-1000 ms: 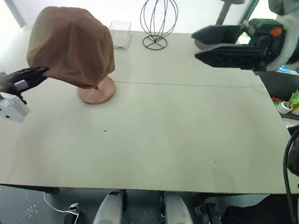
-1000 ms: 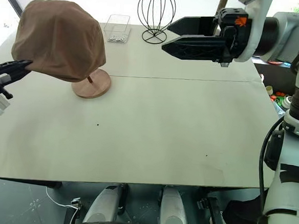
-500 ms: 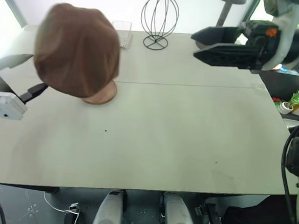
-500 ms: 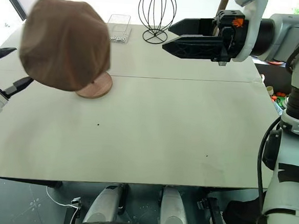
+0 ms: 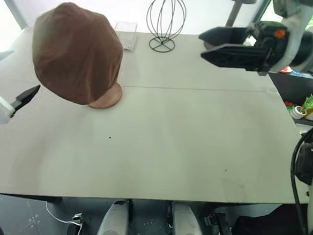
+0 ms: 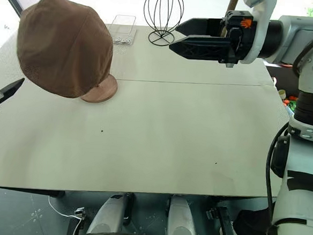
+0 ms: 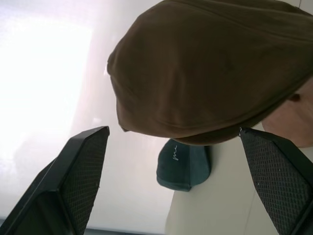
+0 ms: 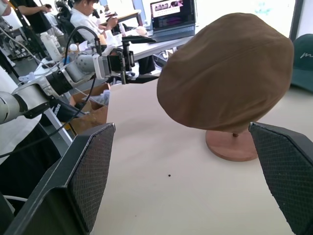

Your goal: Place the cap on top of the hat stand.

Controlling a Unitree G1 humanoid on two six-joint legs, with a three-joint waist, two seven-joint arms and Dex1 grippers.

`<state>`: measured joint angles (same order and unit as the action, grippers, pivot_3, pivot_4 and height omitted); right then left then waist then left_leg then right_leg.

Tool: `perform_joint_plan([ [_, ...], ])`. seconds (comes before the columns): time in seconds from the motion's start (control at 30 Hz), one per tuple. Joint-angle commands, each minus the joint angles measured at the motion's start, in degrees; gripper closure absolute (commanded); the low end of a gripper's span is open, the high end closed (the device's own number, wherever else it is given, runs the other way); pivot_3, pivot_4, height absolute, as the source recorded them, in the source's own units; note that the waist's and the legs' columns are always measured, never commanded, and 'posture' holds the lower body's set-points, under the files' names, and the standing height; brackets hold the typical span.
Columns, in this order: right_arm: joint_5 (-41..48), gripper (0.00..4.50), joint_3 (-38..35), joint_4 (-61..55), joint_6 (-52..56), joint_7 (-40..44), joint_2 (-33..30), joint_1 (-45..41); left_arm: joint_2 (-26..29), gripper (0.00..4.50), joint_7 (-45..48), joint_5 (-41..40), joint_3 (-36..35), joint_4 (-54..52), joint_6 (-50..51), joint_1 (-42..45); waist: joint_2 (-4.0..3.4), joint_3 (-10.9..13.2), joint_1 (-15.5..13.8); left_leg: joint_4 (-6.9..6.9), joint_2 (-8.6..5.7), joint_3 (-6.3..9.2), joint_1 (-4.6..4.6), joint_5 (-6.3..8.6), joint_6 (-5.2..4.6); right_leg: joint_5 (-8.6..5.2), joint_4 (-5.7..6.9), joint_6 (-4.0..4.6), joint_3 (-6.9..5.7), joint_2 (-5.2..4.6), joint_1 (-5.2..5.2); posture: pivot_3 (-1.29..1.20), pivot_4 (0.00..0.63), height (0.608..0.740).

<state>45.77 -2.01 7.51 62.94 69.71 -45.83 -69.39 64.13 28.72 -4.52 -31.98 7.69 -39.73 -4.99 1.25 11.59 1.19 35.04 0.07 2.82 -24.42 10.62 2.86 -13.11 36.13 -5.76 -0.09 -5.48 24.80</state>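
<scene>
The brown cap (image 5: 77, 53) sits tilted over the top of the hat stand, whose round wooden base (image 5: 109, 99) peeks out beneath the brim; the rod and top disc are hidden under the fabric. My left gripper (image 5: 13, 78) is open just left of the cap, apart from it, with nothing between its fingers. In the left wrist view the cap (image 7: 215, 73) hangs ahead of both spread fingers (image 7: 73, 181). My right gripper (image 5: 203, 43) is open and held high over the table's far right, pointing left toward the cap (image 8: 230, 73), well away from it.
At the table's back edge stand a black wire head-shaped stand (image 5: 166, 21), a clear tray (image 5: 124, 34) and a grey mushroom-topped stand (image 5: 237, 5). A dark green cap (image 7: 183, 164) lies beyond the brown one. People sit at desks (image 8: 93, 19) past the table's left side.
My left gripper opened, let go of the cap's edge and drew back to the left. The cap swung and settled over the stand. The right gripper stayed put.
</scene>
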Motion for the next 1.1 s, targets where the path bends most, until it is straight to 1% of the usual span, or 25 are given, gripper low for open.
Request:
perform_joint_plan([
  [0.03,-0.5,0.00,-0.6,1.3,-1.9,1.0,0.5,-1.3,-1.6,0.07,0.4,-1.5,-5.6,-7.6,6.6,-1.4,0.00,0.0,-0.1,0.01,0.00,0.00,0.00,0.00,0.00,0.00,0.00,0.01,0.00,0.00,0.00,0.00,0.150,0.740],
  [0.17,-1.5,0.00,0.0,3.0,-3.0,1.9,1.5,-2.5,-2.6,0.07,1.3,0.1,-6.6,-8.6,8.3,-0.9,0.00,0.0,-0.1,0.03,0.00,-0.03,0.01,0.00,0.00,0.01,0.00,0.04,0.00,0.01,-0.02,0.00,0.150,0.740],
  [0.3,-2.2,0.00,0.2,4.1,-3.4,2.5,1.7,-3.2,-3.4,0.07,3.3,-0.5,-8.5,-9.0,9.6,-2.3,0.01,0.0,-0.1,0.02,0.00,-0.05,0.00,0.00,0.00,0.01,0.00,0.03,0.01,0.02,-0.01,0.00,0.150,0.740],
  [0.4,-2.7,0.00,0.2,3.6,-3.6,3.1,1.1,-2.6,-4.2,0.07,6.4,-3.5,-10.6,-10.3,16.0,-4.6,0.00,0.0,0.1,0.01,0.00,-0.06,0.00,0.00,0.00,0.01,0.00,0.02,0.01,0.03,0.00,0.00,0.150,0.740],
  [0.5,-3.4,0.00,-0.1,3.7,-4.2,3.3,0.0,-2.1,-3.4,0.07,10.8,-9.5,-13.7,-12.2,29.9,-6.7,0.00,0.0,0.1,0.01,0.04,-0.06,0.00,0.00,0.00,0.00,0.00,0.03,0.02,0.05,0.00,0.00,0.150,0.740],
  [0.53,-3.8,0.00,-0.3,4.1,-4.5,3.1,-0.2,-2.0,-2.6,0.07,12.2,-13.8,-15.1,-12.4,37.5,-6.3,0.00,0.0,0.1,0.01,0.04,-0.06,0.00,0.00,0.00,0.00,0.00,0.04,0.02,0.05,0.01,0.00,0.150,0.740],
  [0.57,-4.1,0.00,-0.5,4.4,-4.8,3.0,-0.4,-1.8,-1.4,0.07,13.1,-19.0,-16.8,-12.2,47.2,-5.3,0.01,0.0,0.1,0.02,0.04,-0.06,0.01,0.00,0.00,0.00,0.00,0.04,0.01,0.06,0.01,0.00,0.150,0.740],
  [0.63,-4.5,0.00,-0.6,4.8,-5.1,2.8,-0.7,-1.4,0.9,0.07,15.8,-27.4,-20.4,-11.2,61.5,-3.2,0.02,0.0,0.0,0.03,0.10,-0.04,0.00,0.00,0.00,0.00,0.00,0.04,0.01,0.12,0.01,0.00,0.150,0.740],
  [0.7,-4.7,0.00,-0.6,4.7,-5.2,3.0,-0.9,-1.0,3.1,0.07,18.9,-33.2,-23.7,-10.2,71.6,-1.5,0.04,0.0,0.0,0.05,0.11,-0.03,-0.01,0.00,0.00,0.00,0.00,0.04,0.01,0.13,0.01,0.00,0.150,0.740],
  [0.73,-4.7,0.00,-0.6,4.5,-5.4,3.2,-1.1,-0.6,5.0,0.07,20.9,-37.4,-26.4,-8.2,77.8,0.5,0.04,0.0,0.0,0.05,0.11,-0.04,-0.01,0.00,0.00,0.00,-0.02,0.04,0.01,0.13,0.00,0.00,0.150,0.740],
  [0.8,-4.9,0.00,-0.5,4.5,-5.7,3.4,-1.2,-0.2,8.5,0.07,24.7,-42.5,-30.2,-3.9,87.8,3.3,0.06,0.0,0.1,0.06,0.11,-0.04,-0.02,0.00,0.00,0.00,-0.01,0.04,0.01,0.15,0.01,0.00,0.150,0.740],
  [0.87,-5.6,0.00,-0.2,5.5,-6.5,3.9,-1.5,-0.2,13.4,0.07,31.5,-43.2,-33.4,1.6,94.2,4.1,0.05,0.0,0.5,0.04,0.12,-0.03,-0.01,0.00,0.00,0.00,0.00,0.03,0.01,0.18,0.02,0.00,0.150,0.740],
  [0.93,-6.7,0.00,0.2,6.5,-7.5,4.1,-1.7,-0.2,16.6,0.07,39.6,-41.3,-35.9,3.6,96.6,2.2,0.05,0.0,1.1,0.02,0.15,-0.03,-0.01,0.00,0.00,-0.01,0.01,0.03,0.00,0.23,0.04,0.00,0.150,0.740],
  [1.0,-7.4,0.00,0.4,7.0,-8.3,4.4,-1.7,-0.2,17.9,0.07,45.9,-38.6,-37.5,3.3,96.9,-0.2,0.01,0.0,1.5,-0.01,0.15,-0.05,-0.01,0.00,0.00,-0.01,-0.01,0.04,0.01,0.22,0.05,0.00,0.150,0.740],
  [1.1,-8.0,0.00,0.6,6.5,-8.9,4.8,-1.5,0.6,18.4,0.07,49.0,-36.3,-37.8,1.5,98.1,-1.5,-0.03,0.0,1.7,-0.06,0.21,-0.07,0.01,0.00,0.00,-0.01,0.01,0.05,0.01,0.25,0.10,0.00,0.150,0.740],
])
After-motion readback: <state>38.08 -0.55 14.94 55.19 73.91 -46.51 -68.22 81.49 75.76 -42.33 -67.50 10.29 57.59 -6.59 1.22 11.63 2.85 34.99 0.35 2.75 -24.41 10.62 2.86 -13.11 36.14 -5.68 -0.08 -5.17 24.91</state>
